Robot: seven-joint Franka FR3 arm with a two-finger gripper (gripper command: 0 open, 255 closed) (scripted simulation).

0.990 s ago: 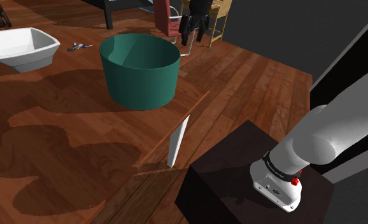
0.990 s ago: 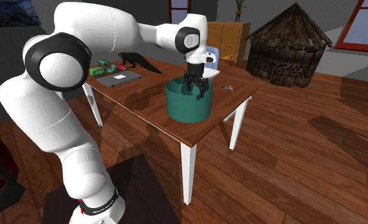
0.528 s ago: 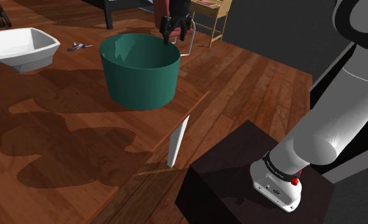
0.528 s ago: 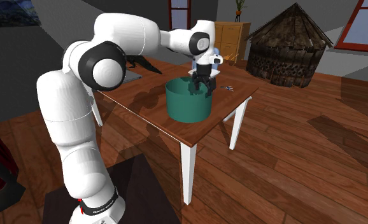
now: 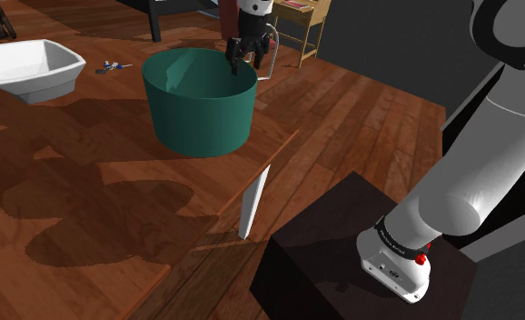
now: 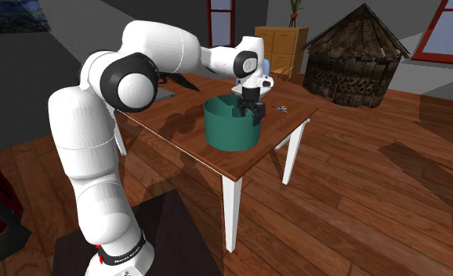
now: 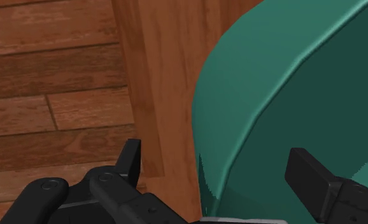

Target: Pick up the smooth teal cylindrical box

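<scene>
The teal cylindrical box [image 5: 200, 109] stands open-topped near the corner of the wooden table [image 5: 88, 182]. It is smooth and empty as far as I can see. My black gripper [image 5: 236, 62] hangs at the rim on the shoulder view's right. In the second exterior view the gripper [image 6: 252, 114] dips at the box [image 6: 231, 129] rim on the side nearest the table corner. In the wrist view the gripper [image 7: 218, 162] is open and straddles the box [image 7: 253, 95] wall. One finger is outside and one inside, and neither touches the wall.
A white basin [image 5: 29, 65] and a small blue object [image 5: 115, 65] lie on the table beyond the box. A grey flat slab [image 6: 146, 94], a green toy [image 6: 127, 82] and a dark animal figure [image 6: 170, 74] sit at the table's far end. The table edge [image 5: 252, 173] is close to the box.
The gripper has come down and toward the shoulder view's left, from above the box to its rim. The fingers now straddle the wall. The box has not moved.
</scene>
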